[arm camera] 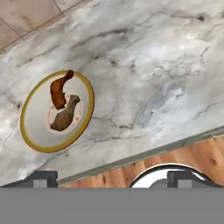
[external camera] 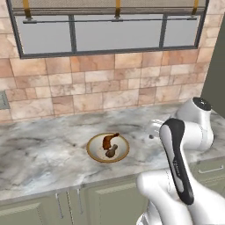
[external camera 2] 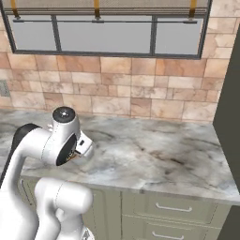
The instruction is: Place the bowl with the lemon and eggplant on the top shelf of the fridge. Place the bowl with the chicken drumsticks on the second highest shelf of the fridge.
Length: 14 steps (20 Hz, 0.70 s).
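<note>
Worktop (external camera: pixel 44 158): grey-veined marble, set against the wall. Wall (external camera: pixel 110 83): tan and pink stone tiles. Window (external camera: pixel 114 33): dark-framed, several panes, blind (external camera: pixel 110 4) raised at top. Cabinets (external camera 2: pixel 173 211) below: pale green, metal handles. Floor (arm camera: pixel 192 157): wood.

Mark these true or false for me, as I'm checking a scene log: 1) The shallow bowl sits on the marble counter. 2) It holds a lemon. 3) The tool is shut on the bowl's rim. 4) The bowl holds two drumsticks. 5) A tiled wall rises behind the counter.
1) True: the bowl rests on the counter.
2) False: it holds meat pieces, no lemon.
3) False: the tool is open, apart from the bowl and holding nothing.
4) True: two drumsticks lie in it, touching near the middle.
5) True: the tiled wall stands behind the counter, with a window above it.
</note>
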Available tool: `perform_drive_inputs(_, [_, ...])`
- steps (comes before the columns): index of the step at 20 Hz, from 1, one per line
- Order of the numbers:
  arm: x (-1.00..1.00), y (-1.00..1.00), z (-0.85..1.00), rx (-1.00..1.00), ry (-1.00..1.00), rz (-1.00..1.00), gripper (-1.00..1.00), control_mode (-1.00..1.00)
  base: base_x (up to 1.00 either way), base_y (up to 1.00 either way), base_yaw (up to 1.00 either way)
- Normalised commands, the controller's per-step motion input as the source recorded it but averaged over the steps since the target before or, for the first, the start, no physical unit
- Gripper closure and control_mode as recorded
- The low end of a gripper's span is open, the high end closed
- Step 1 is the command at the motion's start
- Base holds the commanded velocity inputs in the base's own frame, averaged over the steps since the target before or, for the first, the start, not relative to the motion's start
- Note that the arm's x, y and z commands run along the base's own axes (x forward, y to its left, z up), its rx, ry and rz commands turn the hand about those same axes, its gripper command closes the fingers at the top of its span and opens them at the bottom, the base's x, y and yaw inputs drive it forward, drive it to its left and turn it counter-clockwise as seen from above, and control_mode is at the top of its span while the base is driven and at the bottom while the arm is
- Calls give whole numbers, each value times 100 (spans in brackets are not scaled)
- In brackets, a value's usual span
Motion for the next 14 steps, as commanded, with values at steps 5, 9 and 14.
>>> perform_drive_inputs(5, [43,28,-97,20,2,0,-100,-100,0,0,0])
perform_drive_inputs(9, [92,70,-17,-4,12,-2,-100,-100,0,0,0])
perform_drive_inputs(14, [73,18,0,-6,29,0,-100,-100,0,0,0])
